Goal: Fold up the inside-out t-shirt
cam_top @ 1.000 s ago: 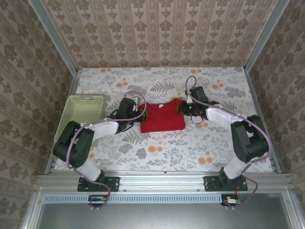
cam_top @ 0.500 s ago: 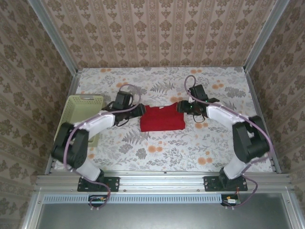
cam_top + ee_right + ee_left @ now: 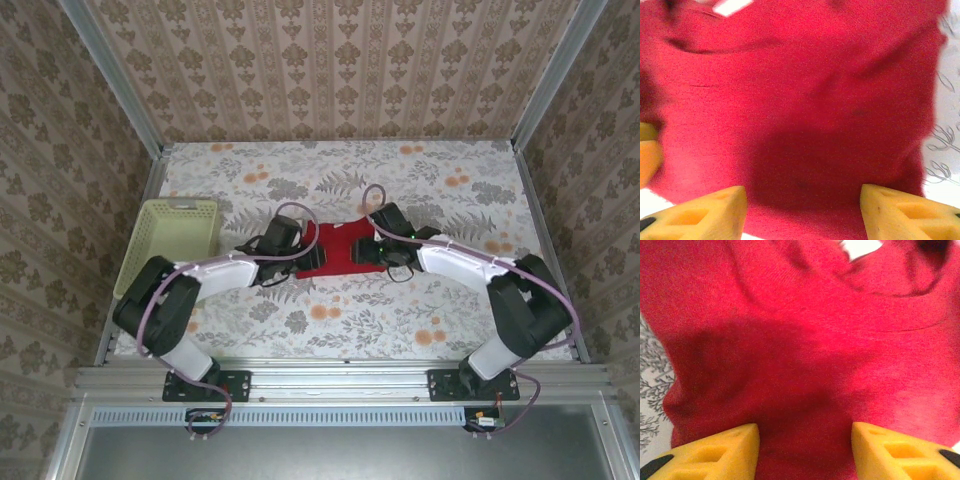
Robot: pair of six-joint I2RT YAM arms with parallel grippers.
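Note:
The inside-out t-shirt [image 3: 336, 242] lies as a small red folded bundle on the flowered table. My left gripper [image 3: 306, 251] is over its left part and my right gripper [image 3: 363, 250] over its right part, their tips close together. In the left wrist view the t-shirt [image 3: 805, 340] spreads under the left gripper [image 3: 805, 452], whose yellow fingers [image 3: 715, 450] stand apart with nothing between them. In the right wrist view the right gripper [image 3: 802, 215] hovers open over the red cloth [image 3: 805, 100], just inside its near edge. A yellow finger of the left gripper [image 3: 647, 155] shows at that view's left edge.
A pale green basket [image 3: 170, 240] stands at the table's left edge, just left of my left arm. Patterned walls close the table at the back and both sides. A metal rail [image 3: 340, 378] runs along the near edge by the arm bases.
Both grippers have gone from shut to open and moved inward from the shirt's side edges to above its left and right parts. The red bundle now looks more covered by them.

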